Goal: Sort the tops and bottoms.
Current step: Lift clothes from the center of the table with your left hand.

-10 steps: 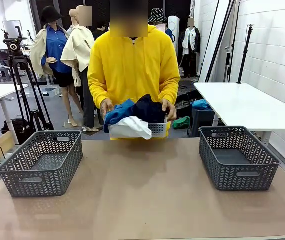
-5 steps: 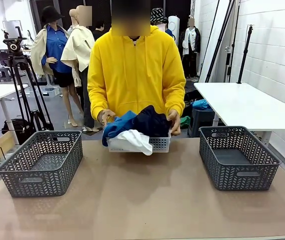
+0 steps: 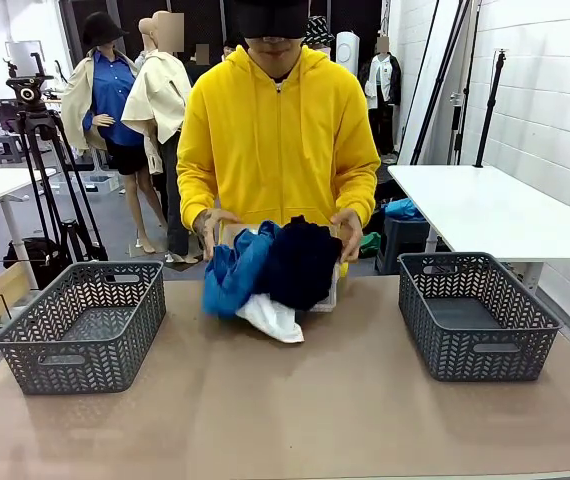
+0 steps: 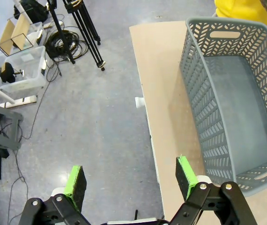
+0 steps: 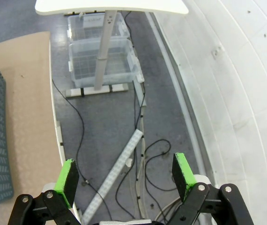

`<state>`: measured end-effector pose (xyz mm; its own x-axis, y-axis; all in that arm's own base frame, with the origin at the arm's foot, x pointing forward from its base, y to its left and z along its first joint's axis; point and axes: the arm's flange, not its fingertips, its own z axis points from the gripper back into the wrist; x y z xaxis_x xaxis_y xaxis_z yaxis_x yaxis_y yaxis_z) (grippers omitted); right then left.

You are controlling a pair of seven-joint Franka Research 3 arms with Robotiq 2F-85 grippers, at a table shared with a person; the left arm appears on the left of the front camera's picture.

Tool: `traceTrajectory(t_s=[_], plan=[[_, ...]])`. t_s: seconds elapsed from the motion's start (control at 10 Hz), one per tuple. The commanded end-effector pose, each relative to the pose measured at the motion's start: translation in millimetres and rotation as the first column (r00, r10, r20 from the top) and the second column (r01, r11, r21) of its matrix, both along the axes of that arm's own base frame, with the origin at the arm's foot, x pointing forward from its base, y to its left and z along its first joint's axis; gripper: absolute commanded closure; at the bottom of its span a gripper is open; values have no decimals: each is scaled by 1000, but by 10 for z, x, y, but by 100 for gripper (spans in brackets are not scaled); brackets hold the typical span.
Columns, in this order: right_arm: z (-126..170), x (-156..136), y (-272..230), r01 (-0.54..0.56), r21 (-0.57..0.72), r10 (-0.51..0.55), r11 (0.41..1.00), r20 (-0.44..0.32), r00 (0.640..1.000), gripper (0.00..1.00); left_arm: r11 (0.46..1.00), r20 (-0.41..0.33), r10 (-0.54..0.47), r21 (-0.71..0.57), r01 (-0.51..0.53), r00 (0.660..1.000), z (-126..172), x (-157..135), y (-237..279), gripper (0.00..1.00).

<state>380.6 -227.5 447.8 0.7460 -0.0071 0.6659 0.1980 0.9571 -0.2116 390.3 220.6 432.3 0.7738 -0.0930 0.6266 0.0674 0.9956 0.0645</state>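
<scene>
Behind hanging tops (image 3: 227,278) and bottoms (image 3: 297,262), white basket (image 3: 332,292) mostly hidden

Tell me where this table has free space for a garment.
Bare: the near half of the table, between the left grey basket and the right grey basket, both empty. Crowded: the far middle, where a person tips a white basket with a blue garment, a navy garment and a white garment.
</scene>
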Motion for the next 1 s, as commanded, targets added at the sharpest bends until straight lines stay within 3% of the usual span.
traceTrajectory(t_s=[0.0,0.9], plan=[[9,-22,-20,-1,0,1,1000,-4,1000,0,1000,-3,-2,0,2,1000,-27,-7,29,0],[9,-22,-20,-1,0,1,1000,-4,1000,0,1000,-3,-2,0,2,1000,-27,-7,29,0]])
